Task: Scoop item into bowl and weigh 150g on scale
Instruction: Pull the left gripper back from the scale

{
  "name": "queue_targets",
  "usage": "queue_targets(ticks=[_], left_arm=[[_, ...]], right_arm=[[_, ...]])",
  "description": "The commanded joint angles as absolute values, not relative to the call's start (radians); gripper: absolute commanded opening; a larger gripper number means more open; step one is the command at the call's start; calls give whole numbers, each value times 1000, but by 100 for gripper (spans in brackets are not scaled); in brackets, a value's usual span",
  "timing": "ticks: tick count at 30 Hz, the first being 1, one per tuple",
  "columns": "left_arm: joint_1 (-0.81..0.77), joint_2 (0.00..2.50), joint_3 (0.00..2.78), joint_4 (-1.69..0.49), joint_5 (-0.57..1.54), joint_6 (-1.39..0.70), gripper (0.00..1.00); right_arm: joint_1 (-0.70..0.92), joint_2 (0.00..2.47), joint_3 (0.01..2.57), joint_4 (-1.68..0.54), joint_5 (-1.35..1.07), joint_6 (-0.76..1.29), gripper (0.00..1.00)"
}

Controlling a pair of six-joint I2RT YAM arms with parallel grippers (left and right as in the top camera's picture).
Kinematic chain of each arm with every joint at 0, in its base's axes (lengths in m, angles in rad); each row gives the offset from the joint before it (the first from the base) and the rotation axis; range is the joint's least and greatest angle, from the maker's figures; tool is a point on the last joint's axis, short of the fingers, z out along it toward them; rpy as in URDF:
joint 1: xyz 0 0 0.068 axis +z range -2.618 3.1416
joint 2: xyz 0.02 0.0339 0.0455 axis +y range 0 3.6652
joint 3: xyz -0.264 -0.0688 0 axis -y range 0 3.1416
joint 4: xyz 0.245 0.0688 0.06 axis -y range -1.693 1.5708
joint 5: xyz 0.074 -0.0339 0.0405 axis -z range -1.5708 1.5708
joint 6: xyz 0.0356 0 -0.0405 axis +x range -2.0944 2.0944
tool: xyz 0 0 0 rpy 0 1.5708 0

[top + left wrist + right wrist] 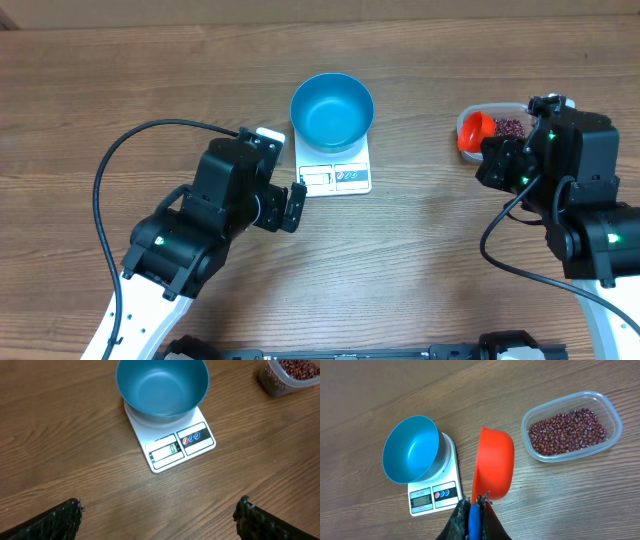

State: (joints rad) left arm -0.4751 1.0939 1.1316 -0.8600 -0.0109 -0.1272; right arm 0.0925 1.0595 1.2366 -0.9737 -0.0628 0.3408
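The blue bowl [332, 110] [161, 387] [410, 450] stands empty on the white scale [338, 178] [175, 447] [432, 497], whose display faces the table's front. My left gripper [285, 207] [159, 510] hovers open just left of and in front of the scale, holding nothing. My right gripper [476, 502] [490, 150] is shut on the blue handle of a red scoop [495, 462] [474, 130], tipped on its side above the left end of the clear tub. No beans show in the scoop. The item, dark red beans [567, 430] [512, 128], lies in the clear tub [616, 420].
The clear tub [500, 108] [272, 385] sits at the right, partly hidden under my right arm in the overhead view. A black cable [108, 170] loops over the table on the left. Bare wood lies between the two arms.
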Motion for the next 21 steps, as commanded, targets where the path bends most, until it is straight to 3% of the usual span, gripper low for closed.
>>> queue_targets(ticks=[1, 21], left_arm=[[-470, 1098, 1131, -863, -3, -105, 100], [-470, 1232, 1131, -863, -3, -105, 99]], right_arm=[[96, 1057, 1264, -968, -53, 343, 4], [96, 1057, 1264, -986, -53, 343, 4]])
